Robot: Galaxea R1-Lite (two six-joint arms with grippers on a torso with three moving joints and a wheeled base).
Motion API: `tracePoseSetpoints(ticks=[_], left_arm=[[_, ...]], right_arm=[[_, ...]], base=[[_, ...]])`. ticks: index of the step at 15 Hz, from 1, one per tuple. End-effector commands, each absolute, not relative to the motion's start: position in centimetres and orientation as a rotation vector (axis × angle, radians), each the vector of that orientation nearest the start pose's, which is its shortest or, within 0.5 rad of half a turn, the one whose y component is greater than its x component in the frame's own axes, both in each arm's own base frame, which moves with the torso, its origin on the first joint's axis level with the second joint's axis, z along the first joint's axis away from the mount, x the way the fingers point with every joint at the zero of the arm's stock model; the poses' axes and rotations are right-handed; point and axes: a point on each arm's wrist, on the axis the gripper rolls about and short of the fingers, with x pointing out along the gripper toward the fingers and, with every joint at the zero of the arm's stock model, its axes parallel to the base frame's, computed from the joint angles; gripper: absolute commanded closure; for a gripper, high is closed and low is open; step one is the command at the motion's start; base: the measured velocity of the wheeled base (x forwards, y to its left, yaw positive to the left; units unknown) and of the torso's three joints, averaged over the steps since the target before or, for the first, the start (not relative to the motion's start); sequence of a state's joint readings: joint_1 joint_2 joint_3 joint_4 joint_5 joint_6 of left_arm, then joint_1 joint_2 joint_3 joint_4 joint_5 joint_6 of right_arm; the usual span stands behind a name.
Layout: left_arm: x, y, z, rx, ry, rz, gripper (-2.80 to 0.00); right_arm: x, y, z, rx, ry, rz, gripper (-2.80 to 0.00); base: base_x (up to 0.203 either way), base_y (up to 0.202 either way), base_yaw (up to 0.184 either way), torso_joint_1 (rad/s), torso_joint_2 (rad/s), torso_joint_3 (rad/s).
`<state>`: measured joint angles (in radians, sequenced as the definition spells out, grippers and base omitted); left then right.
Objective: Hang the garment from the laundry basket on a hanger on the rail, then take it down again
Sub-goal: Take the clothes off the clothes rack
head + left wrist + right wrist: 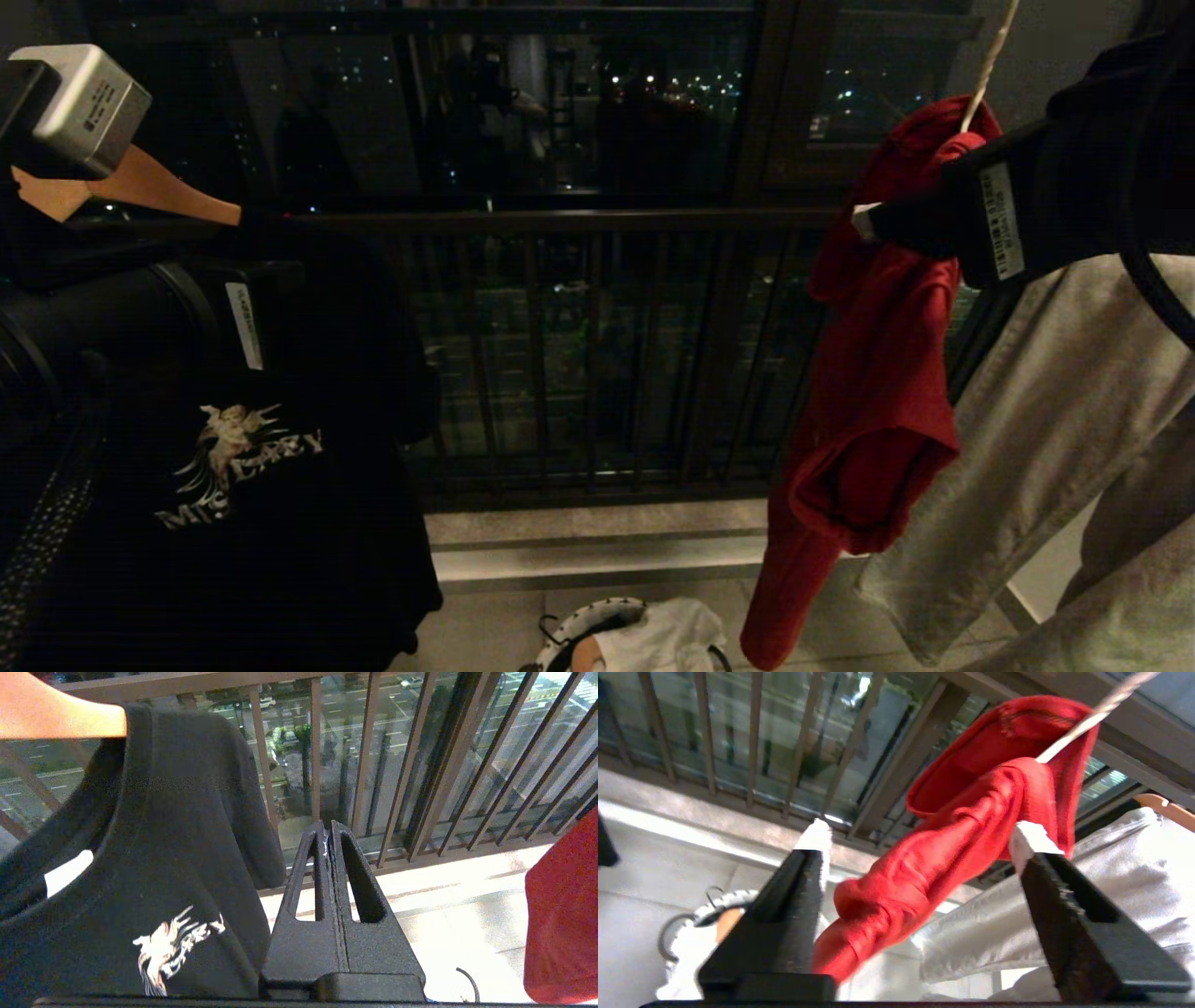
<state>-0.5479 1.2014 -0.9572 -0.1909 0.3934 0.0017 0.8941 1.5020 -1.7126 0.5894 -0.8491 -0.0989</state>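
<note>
The red T-shirt (878, 373) hangs bunched and lopsided from the thin white wire hanger (990, 56), whose twisted neck rises out of the cloth at the collar; most of the shirt droops in a twisted rope down one side, its lowest fold dangling above the floor near the laundry basket (583, 625), which sits low by the railing with a white garment in it. The right pincer (920, 844) stands wide open, its white-tipped fingers either side of the gathered red cloth just under the hanger's neck, gripping nothing; from the right wrist view the shirt passes between the two fingers, and I cannot tell whether one tip brushes the fabric. To my eye this is the hanging step, only half done: the shirt is caught on the wire but not spread across it, so I judge the next move calls for closing on a shoulder or the collar and drawing the cloth along the wire until it sits level, taking care not to drag the hanger off the rail. The left pincer (329, 835) is almost shut, most likely on something thin, parked off to the left beside a black T-shirt (243, 467) with a pale print on a wooden hanger (140, 187). Grey garments (1055, 439) hang just behind the right arm.
</note>
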Motion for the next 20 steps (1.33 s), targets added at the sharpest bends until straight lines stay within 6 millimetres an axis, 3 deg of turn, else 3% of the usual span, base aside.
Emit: tracePoseSetpoints(ticks=[1,20], left_arm=[[15.7,-8.5,30.7,0.023,0.041,-0.152,0.00],[15.6,-8.5,30.6,0.041,0.042,-0.151,0.00]], right_arm=[[15.7,16.3,36.8,-0.412,0.262,0.023,-2.80],[15.1,11.4,36.9,-0.371,0.274,-0.120,-2.80]], base=[[0.000,0.000,0.000,0.000,0.00,0.000],[0.000,0.000,0.000,0.000,0.00,0.000]])
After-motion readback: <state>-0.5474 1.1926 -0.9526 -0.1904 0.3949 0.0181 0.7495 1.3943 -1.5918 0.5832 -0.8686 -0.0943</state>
